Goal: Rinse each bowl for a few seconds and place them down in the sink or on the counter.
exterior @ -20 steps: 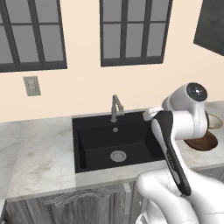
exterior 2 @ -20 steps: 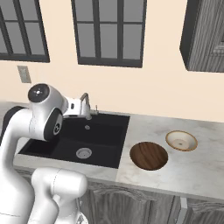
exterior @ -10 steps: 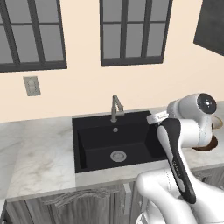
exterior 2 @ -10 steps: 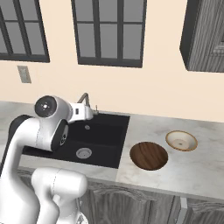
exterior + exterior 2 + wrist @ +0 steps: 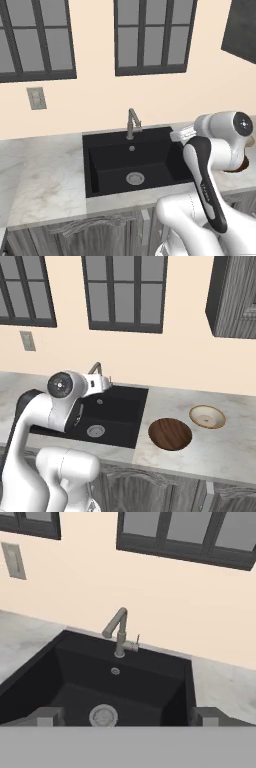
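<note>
As I hung above the sink, my gripper gaped empty toward the tap; both bowls sat on the counter.

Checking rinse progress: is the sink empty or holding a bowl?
Empty. The sink basin holds nothing but its drain; both bowls sit on the counter beside it.

A: The light is even and soft all over, with no clear source and no glare on the counter.

B: Shadows are faint; only the sink reads dark, its matte black walls swallowing detail.

A: Everything looks slightly soft, with coarse edges, and the window panes are flat grey.
</note>
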Controlling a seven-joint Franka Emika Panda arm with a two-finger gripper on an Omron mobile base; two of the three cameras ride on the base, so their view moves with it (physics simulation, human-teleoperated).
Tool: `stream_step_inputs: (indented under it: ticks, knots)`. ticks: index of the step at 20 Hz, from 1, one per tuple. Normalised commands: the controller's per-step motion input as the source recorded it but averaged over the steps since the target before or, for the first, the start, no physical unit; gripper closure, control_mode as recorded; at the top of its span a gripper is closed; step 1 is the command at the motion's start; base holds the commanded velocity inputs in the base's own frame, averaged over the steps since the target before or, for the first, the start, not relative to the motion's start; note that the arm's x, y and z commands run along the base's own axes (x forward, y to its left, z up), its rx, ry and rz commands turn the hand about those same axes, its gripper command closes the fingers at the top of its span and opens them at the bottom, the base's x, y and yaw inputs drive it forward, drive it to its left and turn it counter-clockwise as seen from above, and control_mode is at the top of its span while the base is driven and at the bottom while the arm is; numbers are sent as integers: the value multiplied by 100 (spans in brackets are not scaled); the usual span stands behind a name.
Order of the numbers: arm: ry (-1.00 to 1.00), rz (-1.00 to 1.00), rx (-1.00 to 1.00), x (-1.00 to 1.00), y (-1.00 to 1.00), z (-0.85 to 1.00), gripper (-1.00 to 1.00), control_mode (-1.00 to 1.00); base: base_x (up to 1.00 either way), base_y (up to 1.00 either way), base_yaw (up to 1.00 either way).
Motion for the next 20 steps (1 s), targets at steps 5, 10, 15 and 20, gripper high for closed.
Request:
stream_step_inputs:
  ticks: [5,10,15,20]
  knots:
    - [-11,4,0,8,0,-3,-100,-100,0,0,0]
    - [-8,3,0,13,0,-3,-100,-100,0,0,0]
    - [-9,3,0,13,0,-10,-100,-100,0,0,0]
    - [-8,5,0,13,-2,-17,-100,-100,0,0,0]
